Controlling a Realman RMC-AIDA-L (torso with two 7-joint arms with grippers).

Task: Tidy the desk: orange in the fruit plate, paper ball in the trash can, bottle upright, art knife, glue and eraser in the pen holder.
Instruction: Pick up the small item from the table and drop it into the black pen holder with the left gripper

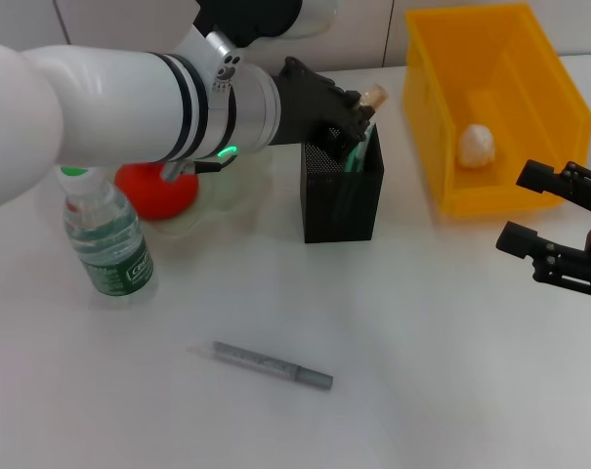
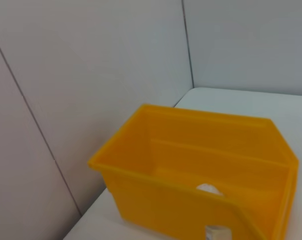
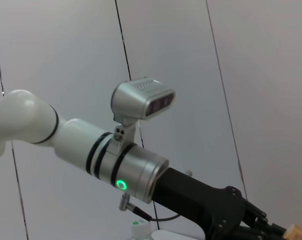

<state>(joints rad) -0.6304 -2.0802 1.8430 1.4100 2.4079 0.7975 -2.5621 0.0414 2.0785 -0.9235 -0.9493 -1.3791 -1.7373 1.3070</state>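
The left gripper (image 1: 361,109), black-fingered on a white arm, hangs over the open top of the tall square black mesh pen holder (image 1: 342,200) near the middle of the bench's far edge. Its fingers are closed on the tiny tan cylinder eraser (image 1: 374,96), whose long axis tilts up and toward the far right corner. A green stick (image 1: 356,154) leans inside the pen holder.

The large yellow plastic trash can (image 1: 442,117) sits at the far right corner, with the white crumpled paper ball (image 1: 477,144) lying inside it. The right gripper (image 1: 535,210) hovers by the right edge, just near-side of the trash can, jaws spread wide and holding nothing.

Toward the left edge, the clear plastic bottle (image 1: 105,236) with a green label stands upright, cap up. Behind it, the red-orange orange (image 1: 150,192) rests in the pale glass fruit plate (image 1: 238,188). A long grey stick (image 1: 272,364) lies flat near the near edge, its axis running roughly along that edge, slightly slanted.
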